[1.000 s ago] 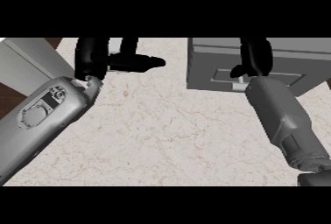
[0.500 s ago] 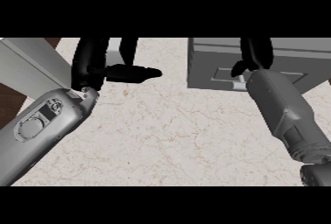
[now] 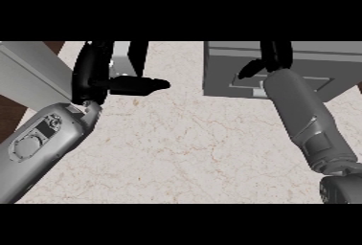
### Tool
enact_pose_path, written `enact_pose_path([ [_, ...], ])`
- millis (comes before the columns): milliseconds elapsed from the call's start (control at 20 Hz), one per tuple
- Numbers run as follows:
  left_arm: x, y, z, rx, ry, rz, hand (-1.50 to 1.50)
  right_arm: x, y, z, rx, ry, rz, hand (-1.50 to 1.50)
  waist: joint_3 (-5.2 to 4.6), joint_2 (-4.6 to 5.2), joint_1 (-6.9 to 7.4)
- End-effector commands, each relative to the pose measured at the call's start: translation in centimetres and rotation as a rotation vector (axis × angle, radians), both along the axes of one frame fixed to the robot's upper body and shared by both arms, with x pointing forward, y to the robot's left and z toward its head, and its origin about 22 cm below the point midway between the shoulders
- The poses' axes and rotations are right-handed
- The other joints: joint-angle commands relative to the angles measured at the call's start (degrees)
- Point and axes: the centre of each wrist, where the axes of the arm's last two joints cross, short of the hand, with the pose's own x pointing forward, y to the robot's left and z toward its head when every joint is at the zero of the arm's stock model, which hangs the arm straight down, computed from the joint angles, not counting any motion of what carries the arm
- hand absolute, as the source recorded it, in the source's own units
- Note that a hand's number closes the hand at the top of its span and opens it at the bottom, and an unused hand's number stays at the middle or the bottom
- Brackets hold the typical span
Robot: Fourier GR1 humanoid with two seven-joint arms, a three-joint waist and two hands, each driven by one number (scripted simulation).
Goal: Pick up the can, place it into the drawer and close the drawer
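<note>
A light grey can (image 3: 121,56) shows at the upper left, mostly hidden. My left hand (image 3: 94,72) is not holding it: dark fingers run up the left side of it and the thumb sticks out to the right just below it. A flat grey panel (image 3: 32,72), which may be part of the drawer, slants along the left edge beside this hand. My right hand (image 3: 276,55) is at the upper right with relaxed fingers pointing up, over a grey box-like unit (image 3: 226,72), holding nothing.
The pale marbled counter (image 3: 191,143) fills the middle and lower part of the view between my two grey forearms. Dark brown floor shows at the far left edge, past the grey panel.
My left forearm has swung lower and to the left, and the thumb now sits lower than before. The right forearm has shifted slightly toward the middle.
</note>
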Motion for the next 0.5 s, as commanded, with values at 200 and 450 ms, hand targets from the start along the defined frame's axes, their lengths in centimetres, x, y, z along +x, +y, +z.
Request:
enact_pose_path([
  [200, -1.4, 1.4, -1.6, -0.004, 0.022, -0.01, -1.5, 0.7, 3.5, 2.2, 0.469, -0.05, 0.066, -1.5, -0.21, -0.97, 0.42],
  [450, -1.0, 2.9, -0.8, -0.023, -0.002, 0.017, -1.5, 0.6, 4.3, 1.8, 0.551, -0.039, 0.109, -1.5, -0.32, -0.74, -0.26],
])
